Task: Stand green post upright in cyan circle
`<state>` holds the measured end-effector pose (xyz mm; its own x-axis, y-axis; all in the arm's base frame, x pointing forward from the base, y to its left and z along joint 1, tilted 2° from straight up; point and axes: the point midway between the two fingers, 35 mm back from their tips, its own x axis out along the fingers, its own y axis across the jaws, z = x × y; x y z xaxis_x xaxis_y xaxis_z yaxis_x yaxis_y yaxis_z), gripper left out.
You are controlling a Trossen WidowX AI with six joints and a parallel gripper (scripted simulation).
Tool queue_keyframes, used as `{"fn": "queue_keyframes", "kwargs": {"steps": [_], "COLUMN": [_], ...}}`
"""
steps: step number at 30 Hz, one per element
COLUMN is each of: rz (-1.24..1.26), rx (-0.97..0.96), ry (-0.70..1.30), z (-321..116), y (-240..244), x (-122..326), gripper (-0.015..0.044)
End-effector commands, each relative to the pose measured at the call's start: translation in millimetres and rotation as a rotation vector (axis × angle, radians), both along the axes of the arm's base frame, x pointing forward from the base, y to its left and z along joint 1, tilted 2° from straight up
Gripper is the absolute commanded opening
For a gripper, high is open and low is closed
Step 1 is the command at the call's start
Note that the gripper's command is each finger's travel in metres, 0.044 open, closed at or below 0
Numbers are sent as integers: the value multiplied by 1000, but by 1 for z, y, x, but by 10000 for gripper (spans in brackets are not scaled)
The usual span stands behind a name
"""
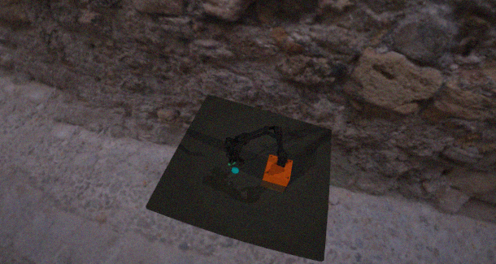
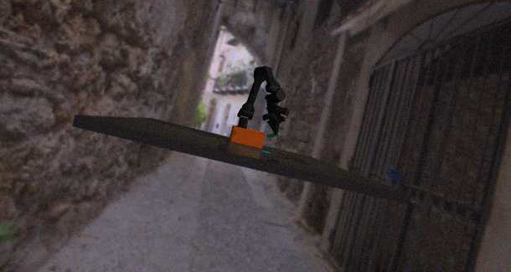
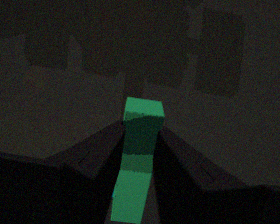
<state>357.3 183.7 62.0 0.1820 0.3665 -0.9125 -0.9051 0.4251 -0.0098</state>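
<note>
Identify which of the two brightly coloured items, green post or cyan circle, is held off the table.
The green post: gripped above the table, whereas the cyan circle lies flat.
</note>
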Motion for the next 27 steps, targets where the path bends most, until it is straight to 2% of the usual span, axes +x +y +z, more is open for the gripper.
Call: {"fn": "queue_keyframes", "kwargs": {"steps": [1,27], "rz": [-14,-53], "rx": [33,210], "ry": [-5,-60], "z": [-2,-10], "y": [0,1], "x": [3,16], "gripper": [23,23]}}
